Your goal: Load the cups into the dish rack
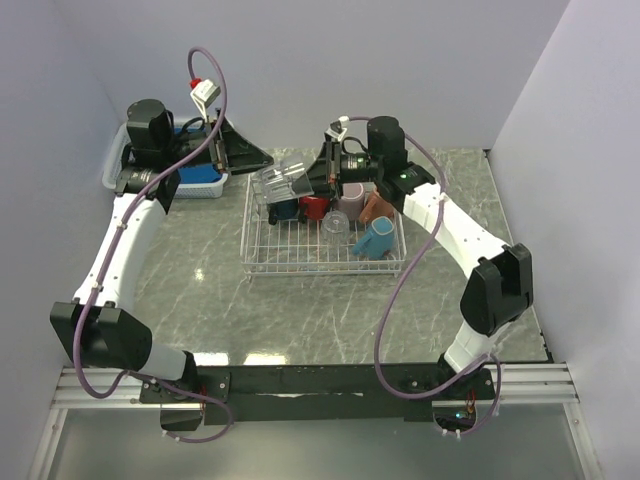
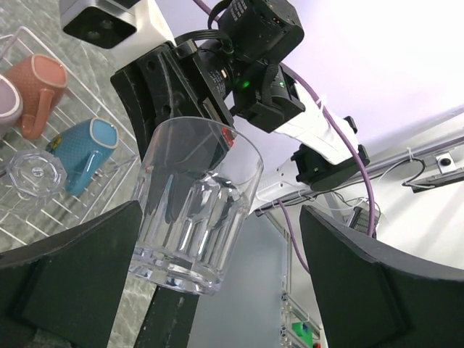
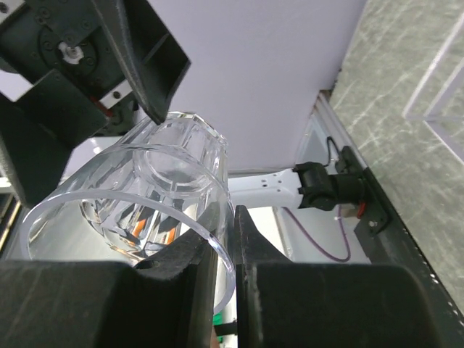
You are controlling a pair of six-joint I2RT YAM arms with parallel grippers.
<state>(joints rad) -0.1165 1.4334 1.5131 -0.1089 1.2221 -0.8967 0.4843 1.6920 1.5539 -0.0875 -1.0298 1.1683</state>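
Right pincer [image 3: 233, 239] is clenched on the rim of the glass [image 1: 283, 183], in the air over the far-left corner of the rack [image 1: 300, 262]; its base points into the left pincer [image 2: 217, 214], released wide either side, seemingly untouched

Premises: a robotics lab test cell, not a home kitchen. Evidence:
- The left arm [image 1: 115, 250] and right arm [image 1: 455, 225] are bolted to an aluminium rail [image 1: 540, 378] at the near edge of a marble-patterned tabletop [image 1: 300, 310].
- Plain partition walls [image 1: 400, 60] enclose three sides.
- Purple cabling [image 1: 384, 312] runs exposed.
- The wrist views show metal framing beyond the tabletop.
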